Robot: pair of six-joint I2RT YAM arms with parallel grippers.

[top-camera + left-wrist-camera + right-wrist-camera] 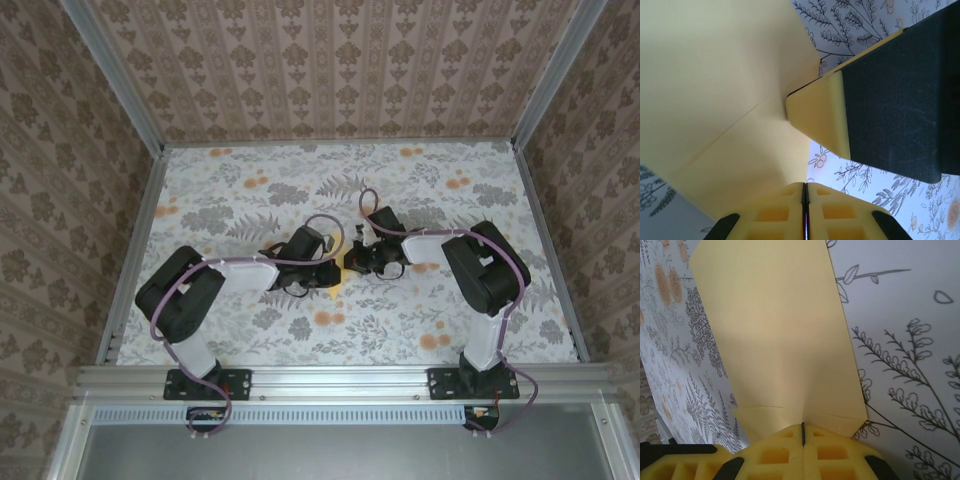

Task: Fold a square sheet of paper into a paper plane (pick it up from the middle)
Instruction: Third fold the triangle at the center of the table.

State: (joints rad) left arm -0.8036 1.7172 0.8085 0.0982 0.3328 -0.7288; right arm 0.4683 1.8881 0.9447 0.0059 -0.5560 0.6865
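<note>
The left arm (235, 268) and right arm (445, 242) are bending inward over the counter (400, 330). The left pincer (805, 192) is slightly open, and the right pincer (803, 429) is pinching the paper (775, 340) lying between them.

A: What covers the work surface?

B: A white cloth (250, 190), printed with grey leaf sprigs and small orange flower blotches (322, 318). It lies flat from wall to wall.

A: And the enclosure?

B: Three wall panels (340, 70), papered in beige with brown floral stripes. Aluminium rails (138, 225) run along the corners and the cloth's side edges. A pale perforated strip (340, 412) runs just beside the front rail (340, 378), and a grey panel (330, 455) lies on its near side.
</note>
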